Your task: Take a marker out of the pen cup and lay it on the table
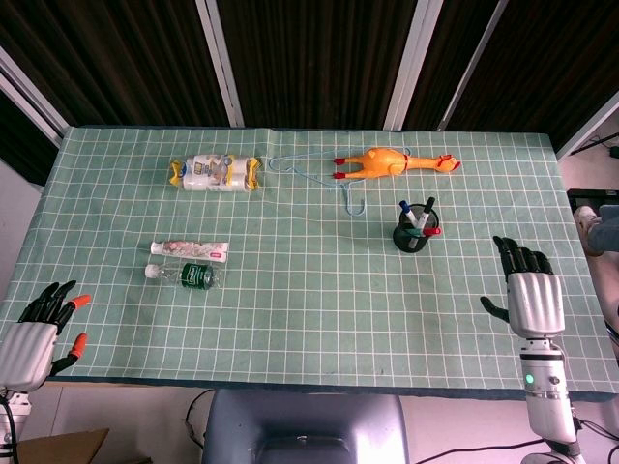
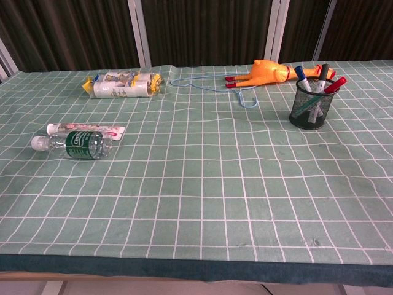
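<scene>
A black mesh pen cup [image 1: 414,232] [image 2: 312,104] stands upright on the right part of the green gridded table [image 1: 319,309]. Several markers [image 2: 319,86] with blue, black and red caps stick out of it. My right hand [image 1: 527,290] hovers at the table's right front, below and to the right of the cup, fingers spread and holding nothing. My left hand [image 1: 39,329] sits at the front left corner, far from the cup, fingers apart and empty. Neither hand shows in the chest view.
A rubber chicken [image 1: 392,161] and a light blue hanger [image 1: 329,179] lie behind the cup. A wrapped packet is at the back left. A toothpaste tube [image 1: 191,249] and a lying water bottle [image 1: 184,275] are at the left.
</scene>
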